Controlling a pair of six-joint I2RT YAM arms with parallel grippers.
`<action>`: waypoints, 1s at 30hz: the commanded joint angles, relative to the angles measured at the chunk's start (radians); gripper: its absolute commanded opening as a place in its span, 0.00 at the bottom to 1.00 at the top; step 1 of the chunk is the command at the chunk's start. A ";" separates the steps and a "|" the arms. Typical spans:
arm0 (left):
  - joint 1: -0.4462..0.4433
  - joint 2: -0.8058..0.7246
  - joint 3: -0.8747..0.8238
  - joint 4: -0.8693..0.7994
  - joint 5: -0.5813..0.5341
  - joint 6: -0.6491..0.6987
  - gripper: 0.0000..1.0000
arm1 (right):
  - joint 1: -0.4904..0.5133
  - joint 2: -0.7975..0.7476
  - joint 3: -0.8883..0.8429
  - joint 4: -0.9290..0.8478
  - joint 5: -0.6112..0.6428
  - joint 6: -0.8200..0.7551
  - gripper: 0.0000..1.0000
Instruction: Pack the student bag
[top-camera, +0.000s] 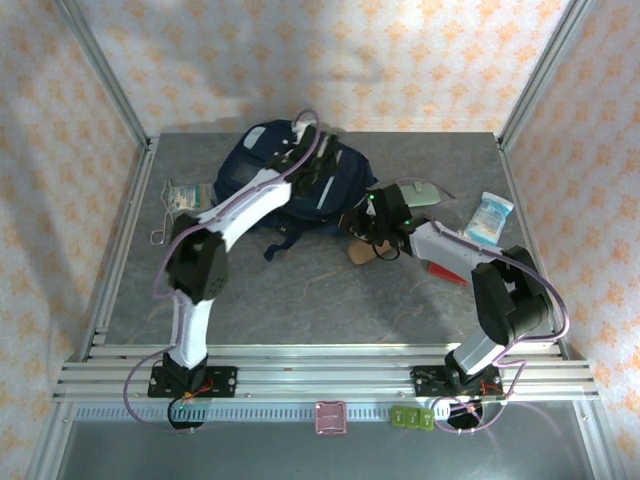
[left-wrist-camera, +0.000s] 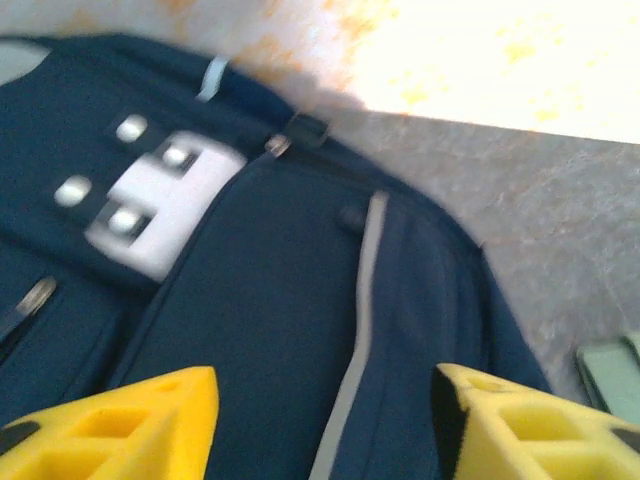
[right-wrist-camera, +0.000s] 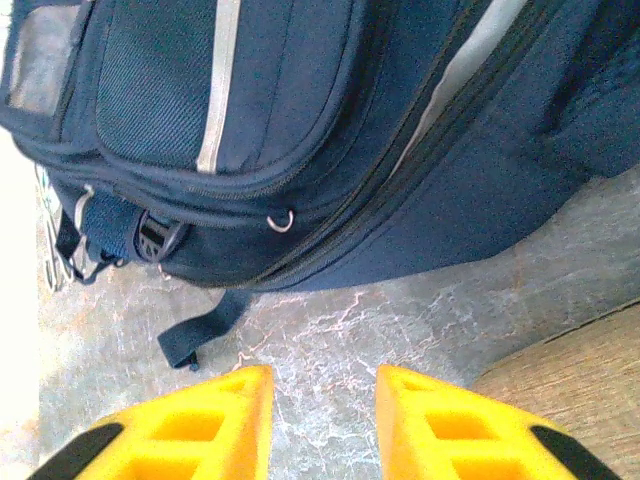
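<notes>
Large navy blue fabric backpack lies flat at the far middle of the grey speckled table. My left arm reaches across it.

My left gripper hangs over the bag's front panel. Its yellow fingers stand wide apart with nothing between them and no contact that I can see. Below them are a white square patch with metal snaps and a pale reflective stripe running along the panel. A pale green flat object sits on the table at the bag's right edge.

My right gripper is low over bare table just beside the bag's near-right side. Its jaws are parted by a narrow gap and hold nothing. Ahead are the zipped side wall, a small metal ring and a loose dark strap end lying on the table. A brown wood-grained object is close at the right finger's side.
</notes>
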 joint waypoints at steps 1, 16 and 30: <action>0.049 -0.249 -0.271 0.210 0.039 -0.068 0.65 | 0.027 -0.034 0.002 0.074 0.011 -0.044 0.35; 0.214 -0.401 -0.940 0.578 0.277 -0.407 0.73 | 0.103 -0.037 -0.020 0.165 -0.020 -0.051 0.42; 0.262 -0.186 -0.889 0.763 0.320 -0.485 0.45 | 0.127 -0.036 -0.078 0.212 -0.039 -0.047 0.40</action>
